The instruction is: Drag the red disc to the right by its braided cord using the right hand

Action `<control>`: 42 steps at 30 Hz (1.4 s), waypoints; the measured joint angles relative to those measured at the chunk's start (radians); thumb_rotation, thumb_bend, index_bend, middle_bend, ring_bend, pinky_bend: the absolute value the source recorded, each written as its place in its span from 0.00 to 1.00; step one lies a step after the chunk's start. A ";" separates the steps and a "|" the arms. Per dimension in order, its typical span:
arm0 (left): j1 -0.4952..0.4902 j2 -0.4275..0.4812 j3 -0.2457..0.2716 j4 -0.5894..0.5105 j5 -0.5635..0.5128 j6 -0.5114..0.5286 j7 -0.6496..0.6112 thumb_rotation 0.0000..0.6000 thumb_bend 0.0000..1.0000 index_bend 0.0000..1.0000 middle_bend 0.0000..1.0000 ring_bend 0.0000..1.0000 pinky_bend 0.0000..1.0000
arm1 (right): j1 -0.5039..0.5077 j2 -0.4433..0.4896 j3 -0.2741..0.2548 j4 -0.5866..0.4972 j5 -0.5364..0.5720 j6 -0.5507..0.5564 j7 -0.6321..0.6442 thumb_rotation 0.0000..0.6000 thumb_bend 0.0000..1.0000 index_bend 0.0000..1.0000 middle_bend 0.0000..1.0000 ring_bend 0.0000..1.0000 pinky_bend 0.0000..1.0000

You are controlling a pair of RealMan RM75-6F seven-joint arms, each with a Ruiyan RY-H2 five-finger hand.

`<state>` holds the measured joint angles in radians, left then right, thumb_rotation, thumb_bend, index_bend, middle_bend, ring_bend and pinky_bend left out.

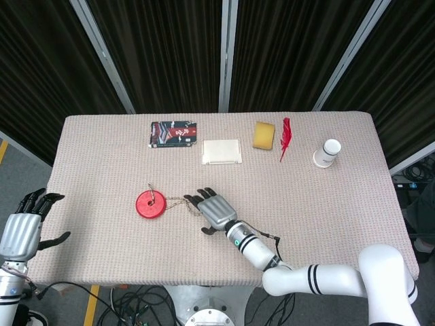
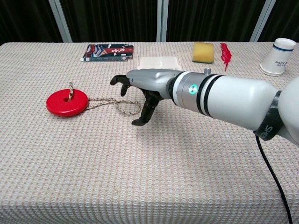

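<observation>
The red disc [image 1: 150, 204] [image 2: 67, 102] lies flat on the left half of the table. Its braided cord [image 2: 114, 104] [image 1: 178, 202] runs right from the centre hole and ends in a loop. My right hand [image 1: 213, 212] [image 2: 141, 87] hovers over that loop, fingers spread and pointing toward the disc, thumb hanging down just right of the loop; it holds nothing. My left hand [image 1: 26, 224] hangs open beyond the table's left edge, seen only in the head view.
Along the far edge stand a dark printed packet [image 1: 172, 133], a white flat box [image 1: 221, 151], a yellow sponge [image 1: 264, 134], a red feather [image 1: 285, 136] and a white paper cup [image 1: 327, 152]. My right forearm [image 2: 233, 100] crosses the table's right half.
</observation>
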<state>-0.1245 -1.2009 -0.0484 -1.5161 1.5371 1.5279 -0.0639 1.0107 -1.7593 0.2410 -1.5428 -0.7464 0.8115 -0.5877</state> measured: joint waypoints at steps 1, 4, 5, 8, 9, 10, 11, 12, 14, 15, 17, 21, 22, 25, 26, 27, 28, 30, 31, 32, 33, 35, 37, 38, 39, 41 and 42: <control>0.001 -0.001 0.000 0.002 0.000 0.001 -0.003 1.00 0.00 0.24 0.23 0.10 0.14 | 0.004 -0.006 -0.005 0.005 0.006 0.003 -0.002 1.00 0.17 0.00 0.18 0.00 0.00; 0.002 -0.003 0.000 0.009 -0.001 -0.001 -0.006 1.00 0.00 0.24 0.23 0.10 0.14 | 0.014 -0.020 -0.016 0.016 0.019 0.010 -0.002 1.00 0.17 0.00 0.19 0.00 0.00; 0.002 -0.004 0.001 0.010 -0.002 -0.003 -0.007 1.00 0.00 0.24 0.23 0.10 0.14 | 0.016 -0.022 -0.018 0.018 0.022 0.011 0.000 1.00 0.17 0.00 0.20 0.00 0.00; 0.001 -0.007 0.000 0.013 -0.002 -0.004 -0.008 1.00 0.00 0.24 0.23 0.10 0.14 | 0.020 -0.029 -0.021 0.022 0.027 0.009 0.015 1.00 0.17 0.00 0.22 0.00 0.00; 0.001 -0.007 0.000 0.014 -0.001 -0.005 -0.008 1.00 0.00 0.24 0.23 0.10 0.14 | 0.020 -0.031 -0.021 0.023 0.025 0.009 0.023 1.00 0.17 0.00 0.23 0.00 0.00; 0.001 -0.007 0.000 0.014 -0.001 -0.004 -0.008 1.00 0.00 0.24 0.23 0.10 0.14 | 0.020 -0.032 -0.022 0.023 0.024 0.008 0.030 1.00 0.17 0.00 0.23 0.00 0.00; 0.001 -0.006 0.000 0.014 0.000 -0.003 -0.009 1.00 0.00 0.24 0.23 0.10 0.14 | 0.020 -0.033 -0.022 0.022 0.022 0.007 0.038 1.00 0.17 0.00 0.24 0.00 0.00; 0.001 -0.006 -0.001 0.013 0.000 -0.002 -0.009 1.00 0.00 0.24 0.23 0.10 0.14 | 0.020 -0.035 -0.024 0.022 0.022 0.005 0.047 1.00 0.18 0.00 0.24 0.00 0.00; 0.003 -0.004 -0.001 0.012 0.002 0.000 -0.009 1.00 0.00 0.24 0.23 0.10 0.14 | 0.022 -0.037 -0.027 0.022 0.028 0.000 0.054 1.00 0.18 0.00 0.25 0.00 0.00; 0.004 -0.003 -0.001 0.011 0.003 0.002 -0.009 1.00 0.00 0.24 0.23 0.10 0.14 | 0.024 -0.038 -0.029 0.022 0.036 -0.002 0.056 1.00 0.18 0.00 0.25 0.00 0.00; 0.006 -0.001 0.000 0.011 0.003 0.004 -0.009 1.00 0.00 0.24 0.23 0.10 0.14 | 0.029 -0.040 -0.031 0.023 0.047 -0.004 0.059 1.00 0.18 0.00 0.27 0.00 0.00; 0.007 -0.003 0.001 0.015 -0.001 -0.001 -0.012 1.00 0.00 0.24 0.23 0.10 0.14 | 0.033 -0.047 -0.033 0.025 0.042 0.006 0.072 1.00 0.18 0.00 0.33 0.00 0.00; 0.007 -0.004 0.001 0.016 -0.001 -0.001 -0.013 1.00 0.00 0.24 0.23 0.10 0.14 | 0.032 -0.048 -0.033 0.025 0.038 0.008 0.076 1.00 0.18 0.00 0.35 0.00 0.00; 0.007 -0.006 0.001 0.019 0.001 -0.001 -0.014 1.00 0.00 0.24 0.23 0.10 0.14 | 0.029 -0.048 -0.032 0.023 0.025 0.013 0.095 1.00 0.18 0.00 0.41 0.00 0.00; 0.007 -0.006 0.001 0.019 0.000 -0.002 -0.014 1.00 0.00 0.24 0.23 0.10 0.14 | 0.027 -0.047 -0.032 0.023 0.022 0.015 0.101 1.00 0.18 0.00 0.43 0.00 0.00; 0.006 -0.006 0.001 0.019 0.001 -0.002 -0.014 1.00 0.00 0.24 0.23 0.10 0.14 | 0.025 -0.047 -0.031 0.022 0.019 0.018 0.108 1.00 0.19 0.00 0.47 0.00 0.00; 0.006 -0.006 0.001 0.019 0.001 -0.002 -0.013 1.00 0.00 0.24 0.23 0.10 0.14 | 0.024 -0.045 -0.032 0.020 0.019 0.019 0.111 1.00 0.19 0.00 0.49 0.00 0.00; 0.006 -0.006 0.001 0.018 0.001 -0.003 -0.013 1.00 0.00 0.24 0.23 0.10 0.14 | 0.024 -0.041 -0.035 0.019 0.025 0.021 0.109 1.00 0.20 0.00 0.54 0.01 0.00; 0.006 -0.007 0.001 0.019 0.001 -0.003 -0.013 1.00 0.00 0.24 0.23 0.10 0.14 | 0.024 -0.040 -0.037 0.019 0.027 0.023 0.107 1.00 0.20 0.00 0.56 0.02 0.00; 0.006 -0.007 0.001 0.019 0.000 -0.005 -0.013 1.00 0.00 0.24 0.23 0.10 0.14 | 0.024 -0.040 -0.039 0.018 0.029 0.026 0.105 1.00 0.20 0.00 0.57 0.03 0.00; 0.006 -0.008 0.001 0.019 0.000 -0.005 -0.012 1.00 0.00 0.24 0.23 0.10 0.14 | 0.025 -0.038 -0.041 0.017 0.032 0.029 0.103 1.00 0.21 0.00 0.59 0.04 0.00; 0.006 -0.009 0.002 0.020 0.000 -0.007 -0.010 1.00 0.00 0.24 0.23 0.10 0.14 | 0.025 -0.036 -0.043 0.013 0.033 0.033 0.102 1.00 0.21 0.00 0.62 0.07 0.00; 0.006 -0.010 0.002 0.020 0.000 -0.007 -0.010 1.00 0.00 0.24 0.23 0.10 0.14 | 0.023 -0.034 -0.045 0.011 0.030 0.043 0.101 1.00 0.23 0.00 0.66 0.11 0.00; 0.006 -0.010 0.002 0.020 0.000 -0.007 -0.010 1.00 0.00 0.24 0.23 0.10 0.14 | 0.021 -0.034 -0.045 0.009 0.025 0.049 0.102 1.00 0.24 0.00 0.67 0.14 0.00; 0.006 -0.011 0.002 0.021 0.000 -0.007 -0.010 1.00 0.00 0.24 0.23 0.10 0.14 | 0.018 -0.033 -0.046 0.007 0.017 0.058 0.103 1.00 0.25 0.03 0.69 0.17 0.00; 0.005 -0.011 0.002 0.021 0.000 -0.010 -0.010 1.00 0.00 0.24 0.23 0.10 0.14 | 0.013 -0.029 -0.048 0.001 0.002 0.071 0.105 1.00 0.28 0.18 0.72 0.22 0.00; 0.004 -0.012 0.002 0.022 0.001 -0.011 -0.010 1.00 0.00 0.24 0.23 0.10 0.14 | 0.008 -0.024 -0.050 -0.002 -0.004 0.080 0.105 1.00 0.29 0.32 0.73 0.24 0.00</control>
<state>-0.1203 -1.2125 -0.0462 -1.4944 1.5377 1.5165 -0.0738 1.0192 -1.7837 0.1913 -1.5451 -0.7507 0.8915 -0.4826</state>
